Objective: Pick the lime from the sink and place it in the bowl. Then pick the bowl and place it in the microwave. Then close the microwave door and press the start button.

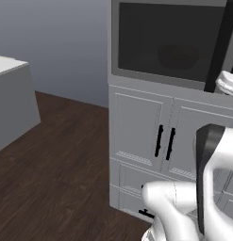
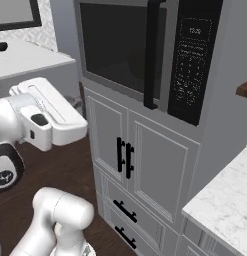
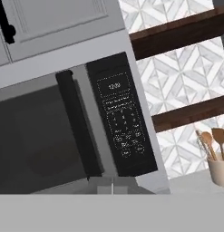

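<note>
Firstly, left base view: the microwave door (image 1: pixel 160 40) is shut, a faint bowl (image 1: pixel 178 55) outline behind its dark glass — the robot arm (image 1: pixel 210 188) cuts off the right side. Right base view: black control strip (image 2: pixel 192 60) legible, door handle (image 2: pixel 152 55) upright. Hand view: microwave (image 3: pixel 63 131) tilted, utensil jar (image 3: pixel 217 167) cropped — gripper fingers closed together, holding nothing.

Dark wood floor (image 1: pixel 56 164) — pale cabinet doors (image 2: pixel 140 165) (black handles) — patterned tiled wall (image 3: pixel 186 59).
</note>
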